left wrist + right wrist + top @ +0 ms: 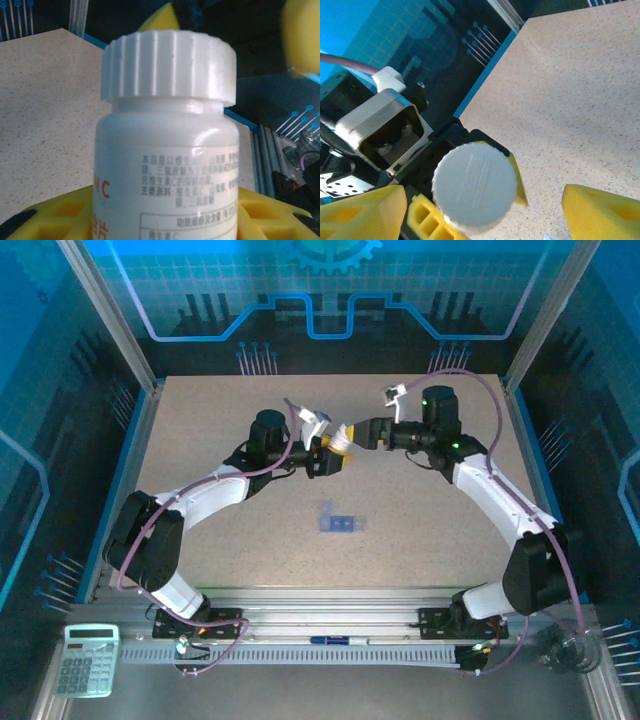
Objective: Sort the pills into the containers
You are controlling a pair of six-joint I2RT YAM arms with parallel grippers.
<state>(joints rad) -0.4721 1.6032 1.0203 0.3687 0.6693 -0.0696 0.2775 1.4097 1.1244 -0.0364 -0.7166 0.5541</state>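
My left gripper (325, 455) is shut on a white pill bottle (167, 170) with orange lettering, holding it above the table with its ribbed white cap (169, 65) toward the right arm. Its yellow fingers (55, 220) press the bottle's lower body on both sides. In the right wrist view the cap (474, 184) faces the camera, and my right gripper (480, 215) is open around it, with its yellow fingertips (602, 212) standing clear of the cap on either side. The translucent blue container (340, 523) lies flat on the table in front of both grippers. The pills are hidden.
The speckled beige table (200, 440) is fenced by aluminium posts and blue panels at the sides and back. A calculator (86, 660) sits on the near left ledge, and a pen (335, 640) lies on the front rail.
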